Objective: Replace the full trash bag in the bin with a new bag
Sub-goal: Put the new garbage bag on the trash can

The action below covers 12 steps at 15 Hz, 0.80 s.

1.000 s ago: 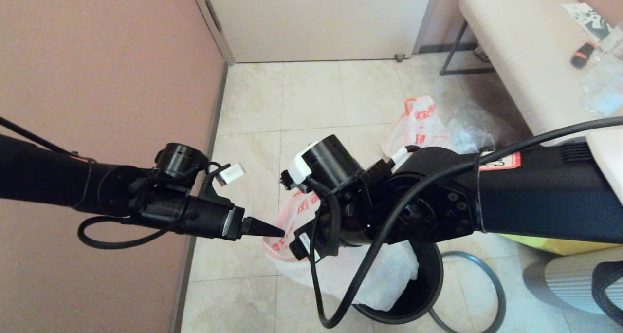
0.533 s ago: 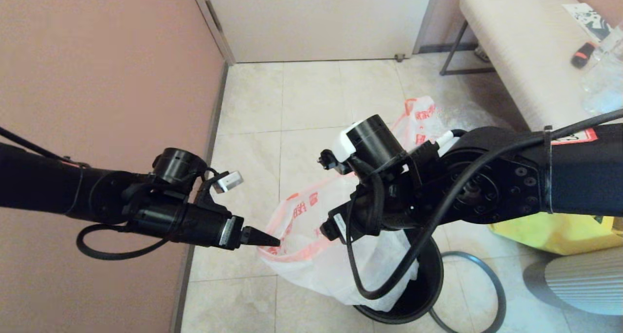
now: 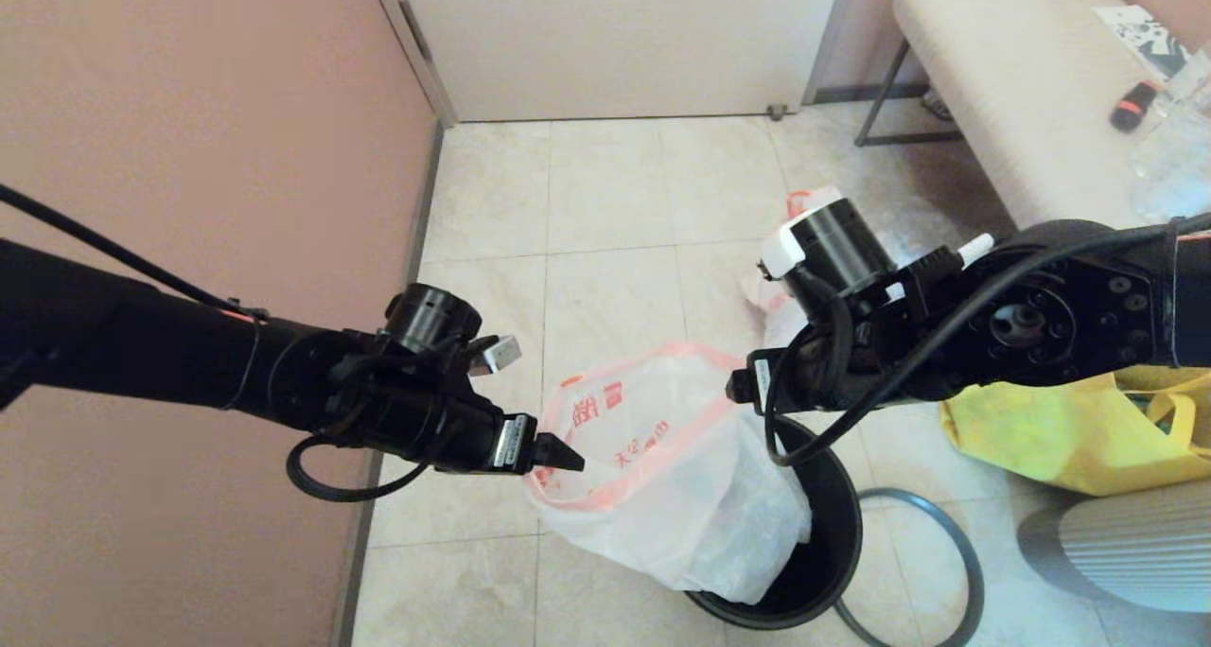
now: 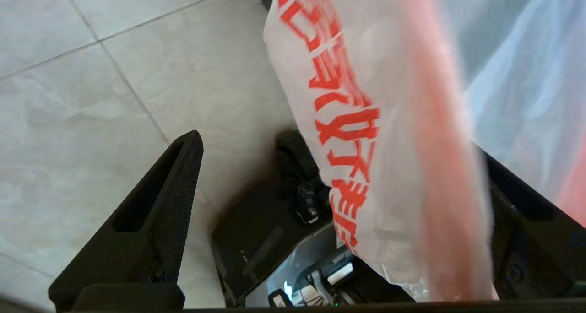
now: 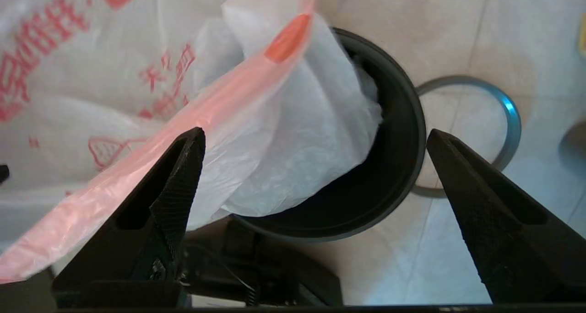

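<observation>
The new bag (image 3: 662, 496), white with a pink-red band at its mouth, hangs stretched wide between my two grippers, its lower end inside the black bin (image 3: 834, 543). My left gripper (image 3: 560, 454) is open at the mouth's left edge. In the left wrist view the new bag (image 4: 366, 121) hangs between the fingers and partly hides one. My right gripper (image 5: 313, 132) is open above the bin (image 5: 393, 166), with the pink band passing beneath one finger (image 5: 169, 189). The grey ring (image 3: 965, 543) lies on the floor beside the bin. Only an orange handle and some white plastic of the full trash bag (image 3: 798, 198) show behind my right wrist.
A yellow tote (image 3: 1041, 429) and a grey ribbed object (image 3: 1116, 552) sit right of the bin. A padded bench (image 3: 1003, 89) stands at the back right, a pink wall (image 3: 189, 155) runs along the left, and bare tiles (image 3: 605, 202) lie ahead.
My right arm swung right and away, and the left gripper shifted right. The new bag's mouth is now less hidden by my right arm.
</observation>
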### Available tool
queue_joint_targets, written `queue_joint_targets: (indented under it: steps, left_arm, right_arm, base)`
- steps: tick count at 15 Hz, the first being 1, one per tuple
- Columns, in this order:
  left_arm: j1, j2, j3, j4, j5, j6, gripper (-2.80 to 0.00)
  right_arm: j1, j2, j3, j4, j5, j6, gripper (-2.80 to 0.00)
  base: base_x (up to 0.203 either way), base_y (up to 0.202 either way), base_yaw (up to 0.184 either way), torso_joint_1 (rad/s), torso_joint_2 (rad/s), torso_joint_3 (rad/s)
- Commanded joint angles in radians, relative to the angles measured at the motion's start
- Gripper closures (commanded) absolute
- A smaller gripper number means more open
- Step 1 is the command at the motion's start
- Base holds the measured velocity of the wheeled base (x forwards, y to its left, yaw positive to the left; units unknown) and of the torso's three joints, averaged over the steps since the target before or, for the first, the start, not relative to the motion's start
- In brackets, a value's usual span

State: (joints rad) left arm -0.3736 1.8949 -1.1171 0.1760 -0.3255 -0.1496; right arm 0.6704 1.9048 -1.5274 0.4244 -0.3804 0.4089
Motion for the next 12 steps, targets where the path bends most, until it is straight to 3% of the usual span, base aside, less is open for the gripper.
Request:
queue_joint_targets:
  steps: [1, 2, 6, 9, 12]
  left_arm:
    - [-0.002, 0.005, -0.005, 0.001, 0.002, -0.006, -2.80]
    - [-0.003, -0.012, -0.003, 0.003, 0.001, -0.018, 0.00]
    - [-0.021, -0.024, -0.001, 0.008, 0.000, -0.066, 0.00]
    - [-0.030, -0.017, 0.013, 0.010, 0.000, -0.085, 0.00]
    - [-0.065, -0.008, 0.052, 0.001, -0.001, -0.097, 0.00]
  right_arm:
    - [-0.008, -0.009, 0.001, 0.021, 0.000, 0.020, -2.80]
    - [-0.003, 0.003, 0.001, 0.030, 0.000, 0.037, -2.80]
    - [-0.002, 0.066, -0.001, 0.052, -0.001, 0.099, -2.80]
    - [-0.004, 0.124, -0.043, 0.078, 0.005, 0.193, -2.80]
    - [-0.005, 0.145, -0.152, 0.082, 0.084, 0.282, -2.80]
  base:
    - [0.000, 0.000, 0.000, 0.000, 0.00, 0.000]
    - [0.000, 0.000, 0.000, 0.000, 0.00, 0.000]
    - [0.000, 0.000, 0.000, 0.000, 0.00, 0.000]
    - [0.000, 0.000, 0.000, 0.000, 0.00, 0.000]
    - [0.000, 0.000, 0.000, 0.000, 0.00, 0.000]
